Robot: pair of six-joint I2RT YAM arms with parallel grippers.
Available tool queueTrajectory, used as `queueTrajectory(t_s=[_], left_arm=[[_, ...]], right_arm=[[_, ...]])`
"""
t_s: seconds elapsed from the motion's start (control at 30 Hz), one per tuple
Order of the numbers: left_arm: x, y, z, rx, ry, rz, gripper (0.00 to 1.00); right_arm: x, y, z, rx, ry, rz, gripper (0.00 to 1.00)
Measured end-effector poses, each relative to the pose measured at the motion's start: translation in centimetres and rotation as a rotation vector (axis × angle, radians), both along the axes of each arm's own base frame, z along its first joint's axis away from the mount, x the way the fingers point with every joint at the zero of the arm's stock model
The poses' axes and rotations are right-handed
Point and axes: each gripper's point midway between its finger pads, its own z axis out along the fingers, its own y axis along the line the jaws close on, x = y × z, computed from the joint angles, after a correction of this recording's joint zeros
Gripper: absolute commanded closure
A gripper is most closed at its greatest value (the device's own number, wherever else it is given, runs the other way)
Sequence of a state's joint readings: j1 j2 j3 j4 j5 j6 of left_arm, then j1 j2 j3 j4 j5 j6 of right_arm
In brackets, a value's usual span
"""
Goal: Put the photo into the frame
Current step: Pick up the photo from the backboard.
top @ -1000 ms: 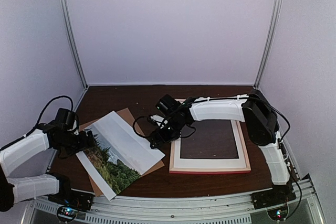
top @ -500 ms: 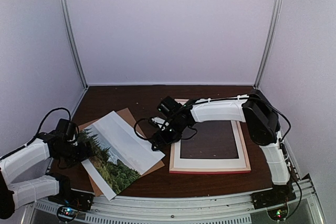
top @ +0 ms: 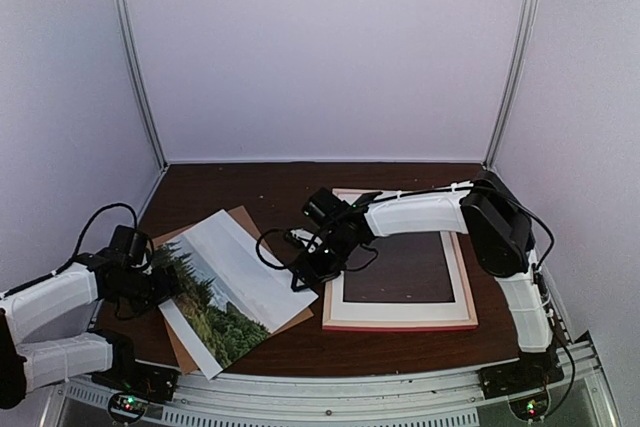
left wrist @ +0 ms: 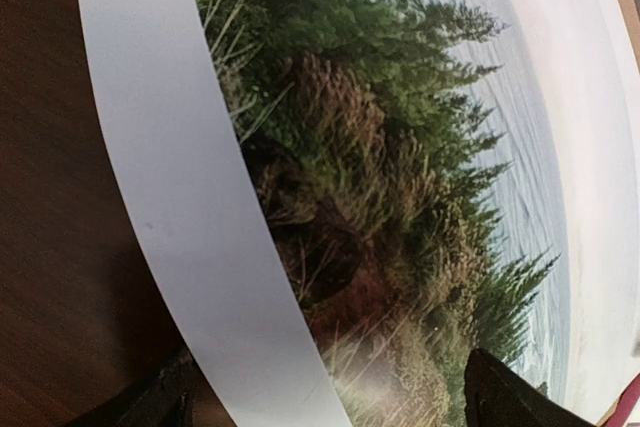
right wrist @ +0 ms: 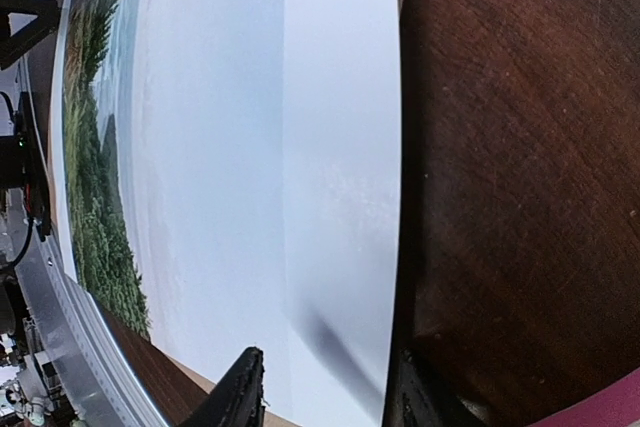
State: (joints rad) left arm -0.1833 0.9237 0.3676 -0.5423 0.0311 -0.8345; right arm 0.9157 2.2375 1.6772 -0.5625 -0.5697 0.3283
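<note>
Right gripper (top: 302, 275) has crept onto the photo (top: 232, 292), jaws apart astride its edge; left gripper (top: 172, 283) gapes wide over the opposite border.

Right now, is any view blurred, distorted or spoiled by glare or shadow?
Top external: even soft light, the photo fairly sharp, no glare. Left wrist: the photo looks bowed by the lens; the left fingers are dark and out of focus. Right wrist: the photo is stretched; a soft shadow streak near the right fingers.

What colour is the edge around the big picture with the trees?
White. The plain border of the large rectangular landscape print shows best in the left wrist view.
</note>
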Motion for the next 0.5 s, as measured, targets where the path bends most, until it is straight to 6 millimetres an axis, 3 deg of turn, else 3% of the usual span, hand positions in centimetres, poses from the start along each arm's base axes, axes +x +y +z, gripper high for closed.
queueTrajectory(t_s=[0.5], left_arm=[[0.27,-0.72,0.14,-0.032,-0.039,-0.008,0.1]], right_arm=[[0.04,-0.37,-0.3,0.033,0.062,-0.048,0.71]])
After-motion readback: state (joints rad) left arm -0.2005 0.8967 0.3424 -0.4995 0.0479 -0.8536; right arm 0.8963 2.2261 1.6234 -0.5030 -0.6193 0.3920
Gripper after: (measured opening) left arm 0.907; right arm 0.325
